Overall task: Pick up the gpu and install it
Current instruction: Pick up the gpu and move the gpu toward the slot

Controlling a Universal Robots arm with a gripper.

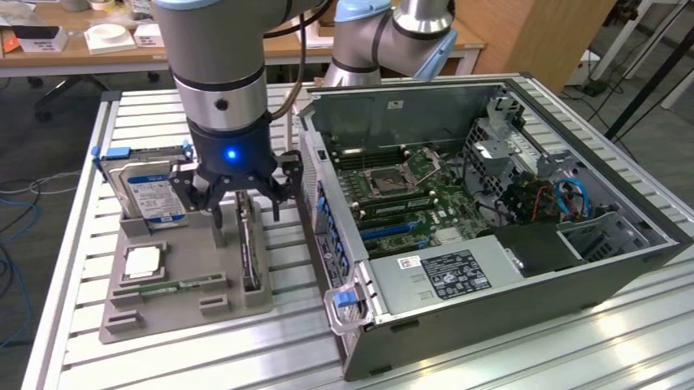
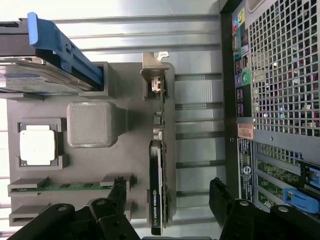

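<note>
Wrist view catches lettering on the gpu [image 2: 156, 200], hand [image 2: 168, 183] spread astride it.

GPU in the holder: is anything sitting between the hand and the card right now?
Nothing visible. The open hand hangs straight over the GPU, which stands on edge in its slot of the gray holder. The fingers sit one on each side of the card's line, with only air between them and it.

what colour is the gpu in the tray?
Black with small pale lettering; the gpu shows best in the wrist view.
</note>
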